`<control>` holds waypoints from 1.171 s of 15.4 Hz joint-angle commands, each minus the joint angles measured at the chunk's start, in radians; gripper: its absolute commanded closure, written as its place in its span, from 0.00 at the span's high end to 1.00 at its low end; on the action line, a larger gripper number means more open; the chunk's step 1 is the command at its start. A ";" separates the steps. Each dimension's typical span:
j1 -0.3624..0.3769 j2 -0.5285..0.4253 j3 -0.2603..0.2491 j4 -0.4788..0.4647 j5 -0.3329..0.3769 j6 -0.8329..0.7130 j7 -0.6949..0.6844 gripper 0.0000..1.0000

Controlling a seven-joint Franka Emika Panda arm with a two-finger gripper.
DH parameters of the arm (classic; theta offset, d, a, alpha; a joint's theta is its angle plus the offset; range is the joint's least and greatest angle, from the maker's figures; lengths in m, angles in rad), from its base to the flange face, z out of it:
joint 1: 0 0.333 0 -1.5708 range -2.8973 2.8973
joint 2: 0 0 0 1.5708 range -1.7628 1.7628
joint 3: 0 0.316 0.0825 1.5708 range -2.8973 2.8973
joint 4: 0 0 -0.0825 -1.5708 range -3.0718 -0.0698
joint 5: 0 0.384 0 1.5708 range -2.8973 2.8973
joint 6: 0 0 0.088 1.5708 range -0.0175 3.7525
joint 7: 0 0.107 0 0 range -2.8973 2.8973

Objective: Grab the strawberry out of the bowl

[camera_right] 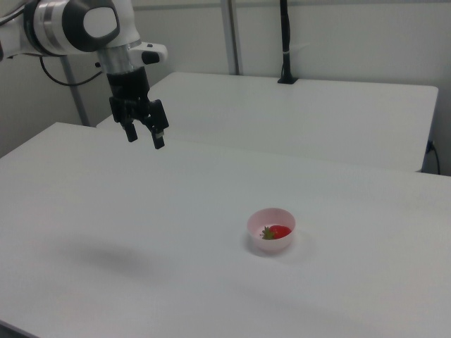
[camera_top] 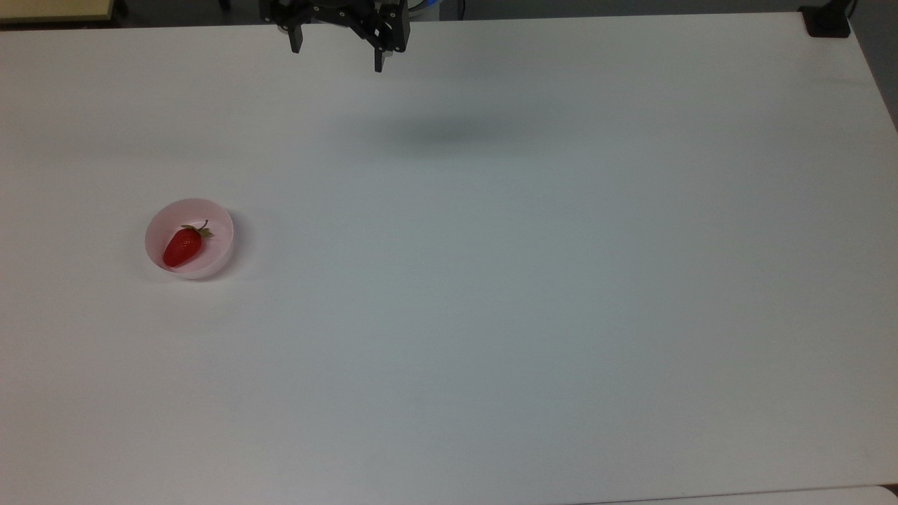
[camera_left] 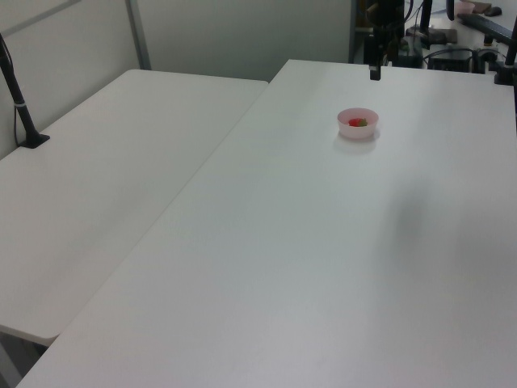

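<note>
A glossy red strawberry [camera_top: 182, 246] with a green cap lies inside the small pale pink bowl [camera_top: 217, 219] on the white table, at the top view's left. In the right view the strawberry [camera_right: 277, 231] rests in the bowl [camera_right: 271, 241] right of centre. The left view has the bowl [camera_left: 357, 128] far up the table with the strawberry [camera_left: 357, 122] in it. My black gripper [camera_top: 337, 52] hangs open and empty high above the table's far edge, well away from the bowl; the gripper [camera_right: 145, 136] stands at the right view's upper left, and in the left view the gripper [camera_left: 375, 71] is beyond the bowl.
A second white table [camera_right: 317, 113] adjoins this one, with a black post [camera_right: 285, 42] clamped to its far edge. A black clamp [camera_top: 826, 22] sits at the top view's upper right corner. Cables and equipment [camera_left: 452, 48] lie behind the table in the left view.
</note>
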 commanded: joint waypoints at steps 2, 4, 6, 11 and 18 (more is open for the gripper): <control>-0.011 -0.028 -0.017 -0.012 0.019 -0.024 -0.054 1.00; -0.011 -0.028 -0.017 -0.013 0.019 -0.022 -0.065 1.00; -0.011 -0.026 -0.017 -0.013 0.019 -0.024 -0.109 1.00; -0.043 -0.014 -0.017 -0.012 0.019 -0.018 -0.168 1.00; -0.219 0.053 -0.017 0.004 0.094 0.072 -0.157 1.00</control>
